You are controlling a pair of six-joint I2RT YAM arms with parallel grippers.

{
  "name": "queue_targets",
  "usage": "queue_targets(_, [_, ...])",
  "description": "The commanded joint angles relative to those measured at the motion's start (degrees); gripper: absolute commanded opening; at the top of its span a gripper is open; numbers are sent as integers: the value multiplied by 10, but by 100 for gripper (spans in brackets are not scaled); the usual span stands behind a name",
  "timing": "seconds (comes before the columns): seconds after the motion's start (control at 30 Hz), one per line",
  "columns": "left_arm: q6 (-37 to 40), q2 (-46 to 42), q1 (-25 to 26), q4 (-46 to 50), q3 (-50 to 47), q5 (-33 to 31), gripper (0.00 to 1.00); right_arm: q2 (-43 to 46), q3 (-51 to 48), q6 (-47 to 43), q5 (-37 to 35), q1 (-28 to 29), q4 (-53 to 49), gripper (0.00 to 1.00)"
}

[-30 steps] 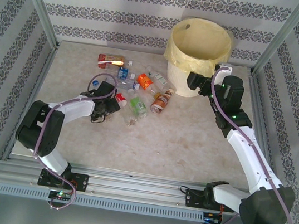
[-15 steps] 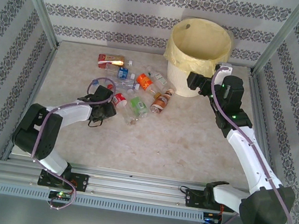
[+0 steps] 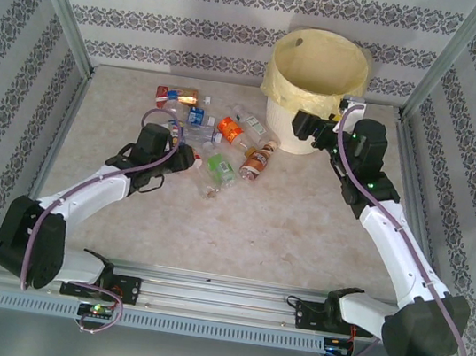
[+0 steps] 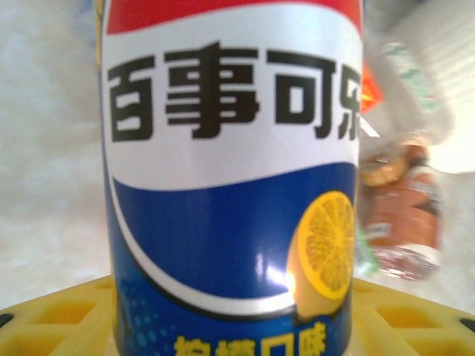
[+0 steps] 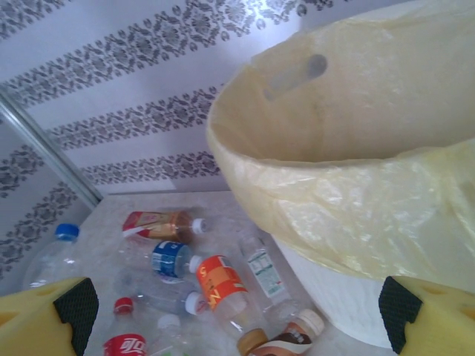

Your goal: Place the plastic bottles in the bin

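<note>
L gripper (image 3: 177,156) sits well left of the bin (image 3: 279,86), at the near-left edge of the bottle scatter. L wrist cam: cola bottle (image 4: 230,185), red-white-blue label w/ lemon slice, stands upright betw. the yellow fingers (image 4: 52,319). Fingers are tight against both its sides, so gripper is closed on it. It's off the table (image 3: 284,230).

R gripper (image 3: 302,125) is at the near side of the bin, close by its wall; touching or not, can't tell. R wrist cam: black pads (image 5: 74,311) far apart at the lower corners, nothing betw. them — wide open, empty.

Other plastic bottles (image 3: 230,128) lie loose on the table left of the bin. Brown bottle (image 5: 293,337) is just beside the bin base. Clear white-label bottle (image 5: 261,268) and orange-label bottle (image 5: 219,285) are next out, blue-label bottle (image 5: 171,259) further left, red-label bottle (image 5: 159,222) furthest.

Bin upright, yellow bag (image 5: 334,193) folded over its rim.
</note>
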State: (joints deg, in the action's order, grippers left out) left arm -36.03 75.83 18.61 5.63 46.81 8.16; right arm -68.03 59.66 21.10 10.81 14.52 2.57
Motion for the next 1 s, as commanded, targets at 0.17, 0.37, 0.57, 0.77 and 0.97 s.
queue_targets(0.17, [39, 35, 30, -192, 95, 265, 48, -47, 73, 68, 162, 6, 28, 98])
queue_targets(0.37, [41, 92, 66, -245, 171, 390, 49, -88, 114, 130, 244, 13, 41, 98])
queue_targets(0.57, [40, 123, 103, -260, 209, 415, 49, -116, 133, 175, 286, 17, 83, 98])
queue_targets(0.77, [32, 136, 117, -277, 219, 445, 49, -132, 143, 199, 273, 19, 84, 98])
queue_targets(0.97, [45, 148, 127, -252, 235, 443, 49, -158, 165, 228, 301, 21, 94, 98])
